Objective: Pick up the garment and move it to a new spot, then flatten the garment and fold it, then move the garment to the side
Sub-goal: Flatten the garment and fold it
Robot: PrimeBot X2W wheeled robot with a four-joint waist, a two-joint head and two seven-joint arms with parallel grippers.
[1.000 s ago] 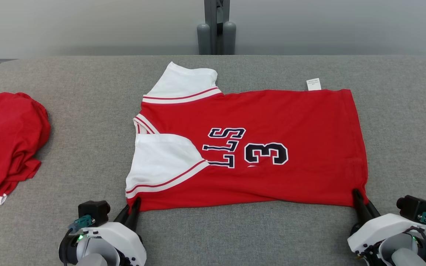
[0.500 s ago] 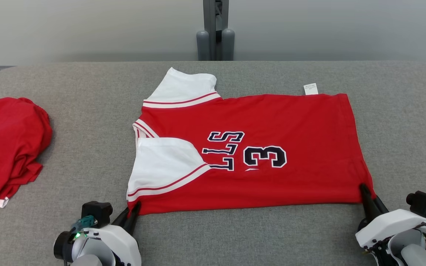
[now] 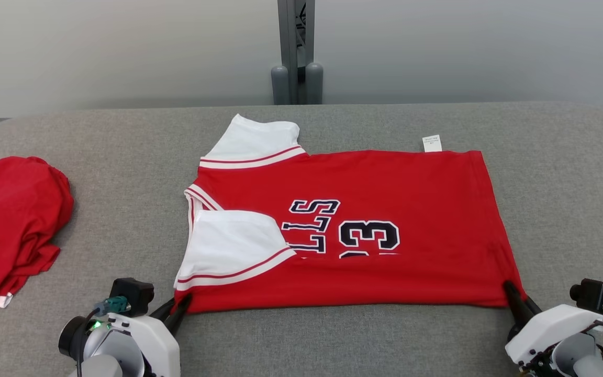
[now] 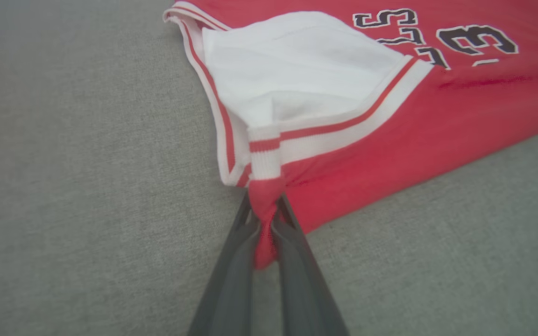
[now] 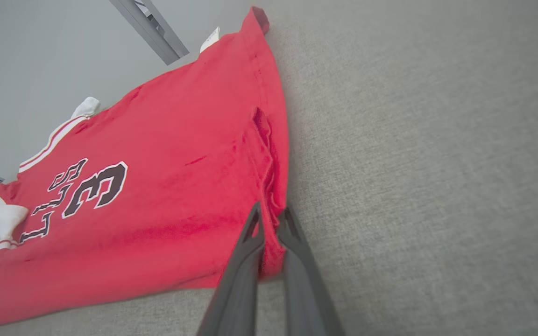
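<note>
The garment (image 3: 385,199) is a red jersey with white sleeves and dark lettering, spread sideways on the grey table (image 3: 123,157). My left gripper (image 3: 182,301) is shut on its near left corner, where red cloth is bunched between the fingers (image 4: 263,217). My right gripper (image 3: 508,287) is shut on the near right hem corner (image 5: 271,224). The near edge is lifted a little and the lower part of the number is folded under. The near white sleeve (image 4: 297,70) lies folded over the red body (image 5: 157,154).
A second red garment (image 3: 13,220) lies crumpled at the table's left edge. A grey post (image 3: 293,52) with two rounded feet stands behind the table's far edge. Bare grey table lies right of the jersey and in front of it.
Both grippers have closed on the jersey's near corners and lifted the near edge slightly, showing a little more of the number. The head camera has tilted, so the whole scene sits lower.
</note>
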